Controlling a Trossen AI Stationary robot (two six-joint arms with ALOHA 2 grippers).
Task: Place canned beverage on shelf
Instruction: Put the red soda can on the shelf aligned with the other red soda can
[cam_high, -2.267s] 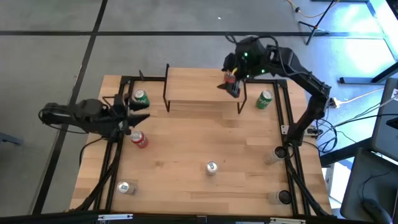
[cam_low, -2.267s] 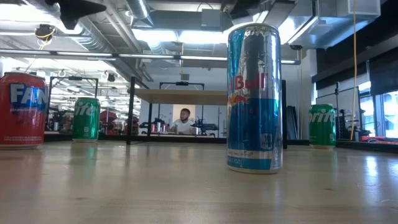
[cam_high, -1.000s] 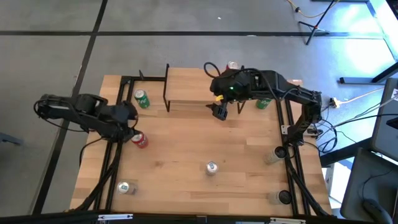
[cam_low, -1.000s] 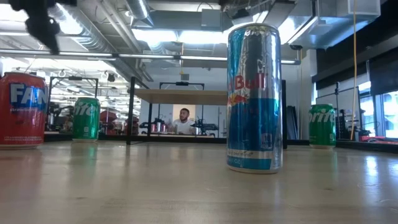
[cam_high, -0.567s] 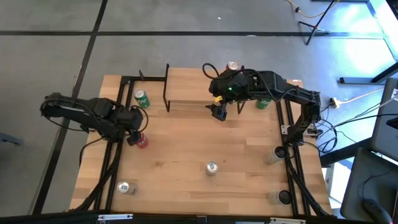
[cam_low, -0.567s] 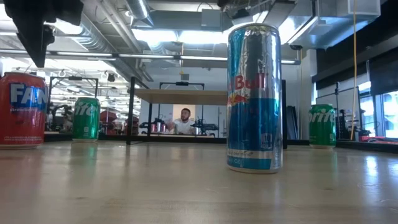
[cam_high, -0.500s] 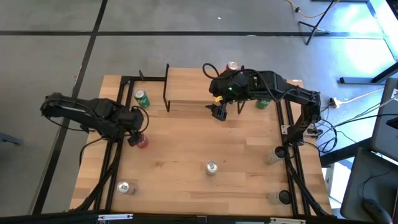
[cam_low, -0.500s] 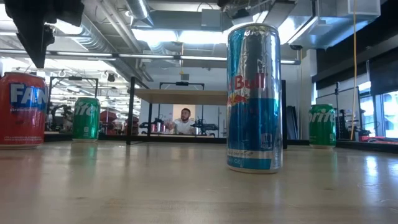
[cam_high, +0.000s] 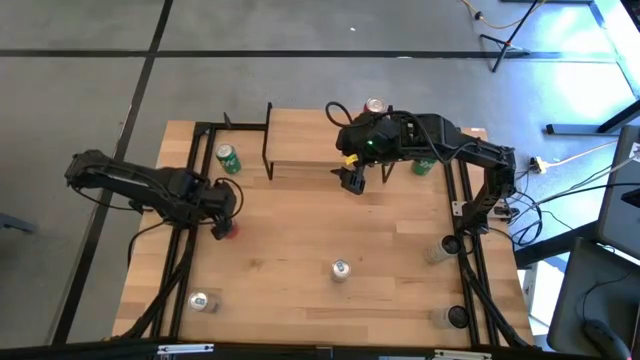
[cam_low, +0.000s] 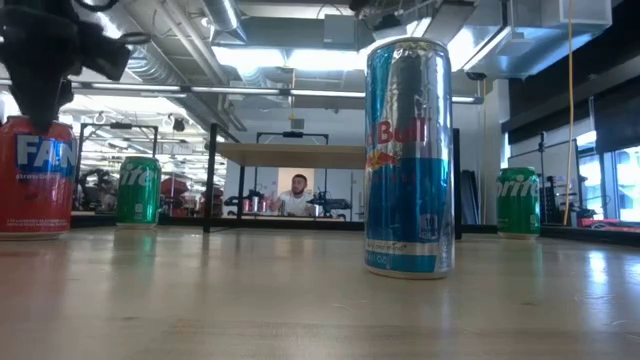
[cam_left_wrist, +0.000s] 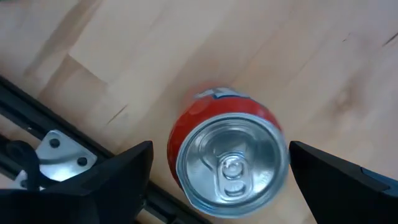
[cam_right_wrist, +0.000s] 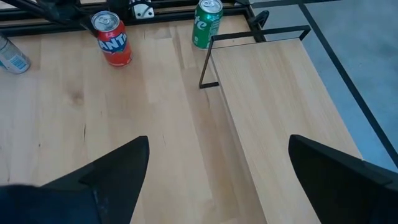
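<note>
A red Fanta can (cam_left_wrist: 227, 158) stands upright on the tabletop at the left, also seen in the low view (cam_low: 35, 175). My left gripper (cam_high: 225, 215) hangs over it, open, pointing down, one finger on either side of the can's top (cam_left_wrist: 221, 146), with a gap on each side. The shelf (cam_high: 315, 145) stands at the table's far middle. A silver-topped can (cam_high: 374, 105) stands at its far right corner. My right gripper (cam_high: 350, 180) is open and empty over the shelf's near edge, as its wrist view (cam_right_wrist: 219, 140) shows.
Green Sprite cans stand left (cam_high: 228, 158) and right (cam_high: 425, 160) of the shelf. A blue Red Bull can (cam_high: 341, 269) stands in the near middle, a silver can (cam_high: 202, 301) at the near left. Two more things (cam_high: 440, 250) sit along the right edge.
My left gripper has gone toward the table's near edge and down, from beside the red can to right over it, and now covers most of it from above. The can has stayed in place.
</note>
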